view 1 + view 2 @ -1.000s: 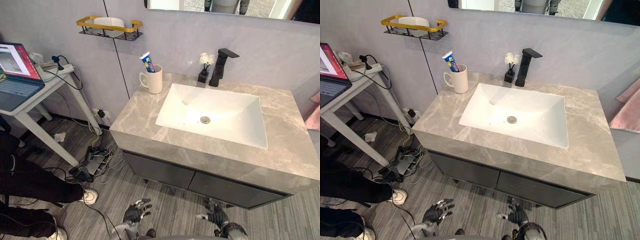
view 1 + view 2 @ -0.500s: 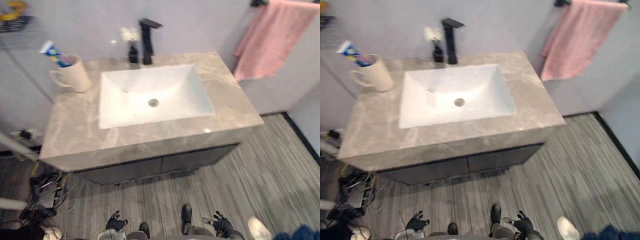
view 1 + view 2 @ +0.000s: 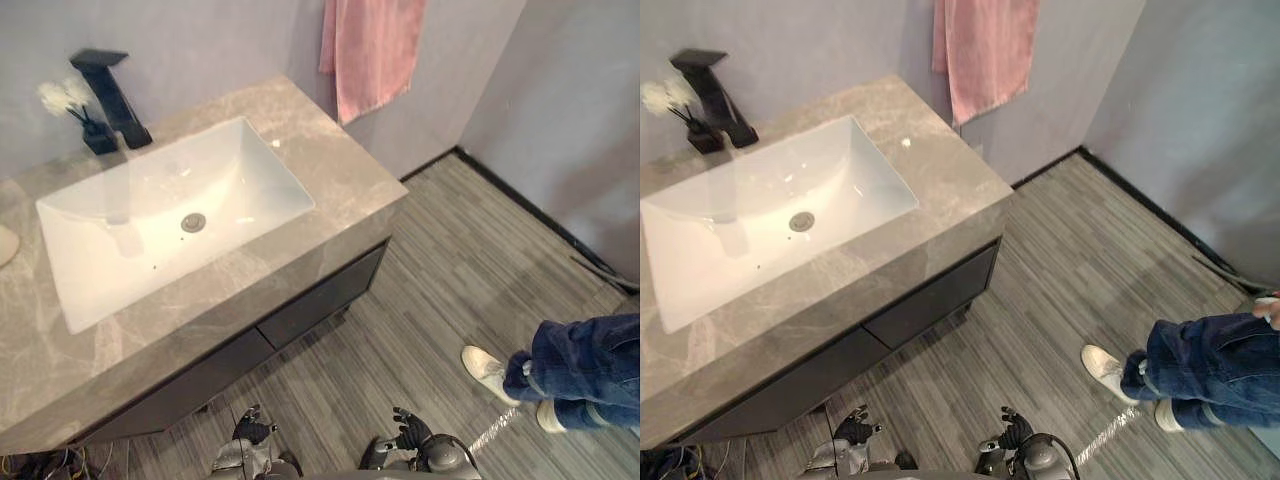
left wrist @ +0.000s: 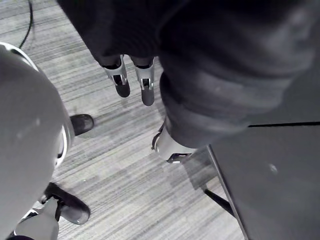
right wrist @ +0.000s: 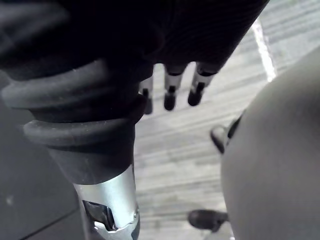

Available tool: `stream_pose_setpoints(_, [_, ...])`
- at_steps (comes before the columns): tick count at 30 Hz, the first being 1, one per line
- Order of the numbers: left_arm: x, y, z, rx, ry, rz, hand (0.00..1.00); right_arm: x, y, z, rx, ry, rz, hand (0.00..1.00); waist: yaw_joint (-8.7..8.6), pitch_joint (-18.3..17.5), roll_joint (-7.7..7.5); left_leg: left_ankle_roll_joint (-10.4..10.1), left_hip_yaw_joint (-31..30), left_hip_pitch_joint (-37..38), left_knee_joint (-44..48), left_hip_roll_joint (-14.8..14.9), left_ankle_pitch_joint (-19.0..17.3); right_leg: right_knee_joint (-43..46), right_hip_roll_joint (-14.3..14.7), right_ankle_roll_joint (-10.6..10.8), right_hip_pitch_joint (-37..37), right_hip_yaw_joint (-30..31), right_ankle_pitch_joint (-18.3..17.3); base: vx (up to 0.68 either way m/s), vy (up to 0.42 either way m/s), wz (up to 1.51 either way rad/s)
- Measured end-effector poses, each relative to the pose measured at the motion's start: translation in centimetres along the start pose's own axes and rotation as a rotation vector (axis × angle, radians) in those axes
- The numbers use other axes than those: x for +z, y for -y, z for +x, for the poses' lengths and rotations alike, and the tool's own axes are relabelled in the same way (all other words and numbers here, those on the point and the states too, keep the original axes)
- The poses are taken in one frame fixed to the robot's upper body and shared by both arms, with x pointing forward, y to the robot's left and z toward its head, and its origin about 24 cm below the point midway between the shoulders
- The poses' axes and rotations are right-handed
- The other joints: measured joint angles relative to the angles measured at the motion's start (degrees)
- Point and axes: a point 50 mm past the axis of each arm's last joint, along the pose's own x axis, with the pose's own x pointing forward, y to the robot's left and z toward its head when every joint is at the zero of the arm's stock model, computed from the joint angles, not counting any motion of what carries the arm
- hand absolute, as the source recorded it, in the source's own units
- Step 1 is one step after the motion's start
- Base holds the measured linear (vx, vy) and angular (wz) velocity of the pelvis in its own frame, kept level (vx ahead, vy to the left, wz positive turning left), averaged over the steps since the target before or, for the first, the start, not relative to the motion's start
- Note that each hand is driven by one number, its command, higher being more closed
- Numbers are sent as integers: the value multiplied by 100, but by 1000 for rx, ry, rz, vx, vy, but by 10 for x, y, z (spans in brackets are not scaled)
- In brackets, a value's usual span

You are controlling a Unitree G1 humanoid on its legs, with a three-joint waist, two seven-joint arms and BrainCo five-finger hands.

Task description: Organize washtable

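The washtable's grey marble top holds a white sink. A black faucet stands at the sink's back, with a small black vase of white flowers beside it. Both hands hang low over the floor in front of the dark cabinet, far below the countertop. My left hand is open and holds nothing, its fingers straight above the floorboards. My right hand is open too, its fingers straight and holding nothing.
A pink towel hangs on the wall right of the washtable. A person's legs in blue jeans with white shoes stand on the grey plank floor at the right. A pale object shows at the counter's left edge.
The camera has swung to the right: the wall shelf and the side table have left the picture and only the mug's edge still shows, while the towel and the person's legs have come in. Both hands stay low.
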Motion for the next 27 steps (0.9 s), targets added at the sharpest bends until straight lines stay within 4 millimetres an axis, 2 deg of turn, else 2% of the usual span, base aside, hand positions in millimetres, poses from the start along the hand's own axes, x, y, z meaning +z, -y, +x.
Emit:
stream_pose_setpoints(4, [2, 1, 0, -7, 4, 10, 0, 1, -3, 1, 8, -20, 13, 0, 38, -6, -49, -2, -99, -49, 186, -19, 0, -174, 10, 21, 69, -8, 67, 21, 38, 8])
stream_pose_setpoints(6, [3, -8, 0, 27, 7, -47, 0, 4, -12, 2, 35, -15, -8, 0, 62, 64, -156, 31, -370, -282, 1043, 30, -29, -155, -68, -10, 122, 283, 87, 39, 17, -36])
stream_pose_setpoints(7, [3, -14, 0, 56, 16, -128, 0, 8, -19, 3, 62, -1, -48, 0, 171, 142, -153, 170, -862, -595, 1957, 89, -71, -136, -92, -46, 193, 564, 110, 7, 63, -115])
stream_pose_setpoints(8, [0, -22, -1, 90, 14, -230, 0, 15, -22, 4, 93, 16, -145, 0, 388, 239, -153, 409, -2257, -1133, 2868, -200, -518, -25, -155, -60, 145, 1042, 96, 14, 174, -176])
stream_pose_setpoints(9, [-6, -21, -3, 96, 3, -302, 0, 18, -24, 6, 114, 16, -209, 0, 524, 313, -34, 368, -3413, -1302, 3130, -553, -829, 67, -92, -69, 54, 1464, 88, -31, 299, -236])
stream_pose_setpoints(10, [-8, -22, -3, 108, -2, -389, 0, 28, -28, 8, 149, 36, -303, 0, 592, 414, 135, 152, -4706, -1455, 3263, -867, -1055, 185, 98, -52, -78, 1994, 100, -42, 322, -218])
stream_pose_setpoints(11, [-10, -24, -4, 113, -8, -403, 0, 34, -31, 9, 167, 54, -354, 0, 642, 434, 184, 41, -5275, -1495, 3247, -974, -1121, 268, 196, -53, -213, 2312, 96, -108, 355, -288])
stream_pose_setpoints(12, [-19, -27, -6, 128, -35, -424, 0, 44, -39, 9, 206, 83, -443, 0, 795, 431, 213, -98, -6092, -1460, 3026, -1079, -1159, 441, 418, -28, -568, 3034, 70, -161, 310, -343])
stream_pose_setpoints(13, [-30, -25, -10, 131, -64, -453, 0, 48, -43, 9, 233, 98, -514, 0, 865, 416, 274, -57, -6379, -1321, 2659, -914, -1449, 441, 706, 133, -799, 3741, 54, -174, 291, -344])
stream_pose_setpoints(14, [-33, -29, -11, 145, -71, -460, 0, 50, -46, 10, 244, 100, -536, 0, 851, 456, 265, 77, -6202, -1293, 2629, -863, -1567, 260, 810, 183, -781, 4063, 82, -85, 238, -294])
stream_pose_setpoints(15, [-34, -37, -12, 164, -74, -456, 0, 51, -53, 8, 282, 110, -568, 0, 774, 446, 95, 104, -5727, -1339, 2520, -669, -1580, 7, 931, 322, -765, 4636, 155, 34, 187, -224])
stream_pose_setpoints(16, [-32, -42, -12, 168, -65, -449, 0, 47, -56, 7, 310, 93, -573, 0, 676, 420, -79, 137, -5256, -1358, 2585, -650, -1577, 68, 968, 354, -764, 5078, 403, 165, 224, -206])
stream_pose_setpoints(17, [-32, -47, -12, 173, -61, -438, 0, 46, -57, 7, 319, 89, -569, 0, 680, 414, -180, 187, -4993, -1371, 2667, -691, -1595, 56, 924, 384, -723, 5284, 536, 117, 213, -218])
stream_pose_setpoints(18, [-33, -46, -13, 168, -69, -432, 0, 50, -52, 9, 309, 86, -564, 0, 684, 447, -146, 284, -4450, -1373, 2845, -565, -1683, -38, 952, 514, -793, 5749, 736, 53, 249, -229])
stream_pose_setpoints(19, [-34, -47, -13, 161, -78, -404, 0, 53, -45, 10, 281, 86, -482, 0, 634, 411, -201, 311, -3929, -1311, 2795, -497, -1702, -69, 983, 591, -906, 6159, 896, -54, 207, -230])
stream_pose_setpoints(20, [-35, -47, -13, 158, -81, -382, 0, 54, -40, 11, 262, 85, -421, 0, 630, 416, -184, 322, -3730, -1261, 2767, -485, -1706, -70, 985, 586, -949, 6328, 979, -54, 192, -204])
stream_pose_setpoints(22, [-38, -47, -14, 156, -94, -343, 0, 53, -14, 13, 157, 81, -116, 0, 442, 413, -98, 468, -2949, -990, 2612, -466, -1784, -67, 1058, 645, -1042, 6844, 1193, -23, 176, -183])
stream_pose_setpoints(24, [-40, -46, -15, 154, -106, -334, 0, 50, 5, 12, 65, 84, 78, 0, 310, 392, -45, 579, -2533, -848, 2591, -401, -1853, -65, 1133, 700, -1059, 7104, 1302, -10, 163, -147])
stream_pose_setpoints(25, [-41, -48, -16, 157, -105, -323, 0, 42, 24, 11, -34, 76, 255, 0, 182, 328, -63, 659, -2147, -774, 2583, -389, -1919, -57, 1180, 770, -1118, 7351, 1354, -27, 174, -150])
stream_pose_setpoints(27, [-40, -49, -16, 156, -103, -302, 0, 30, 41, 8, -119, 53, 377, 0, 58, 294, -103, 691, -1822, -742, 2597, -398, -1970, -54, 1198, 805, -1182, 7498, 1387, -40, 124, -110])
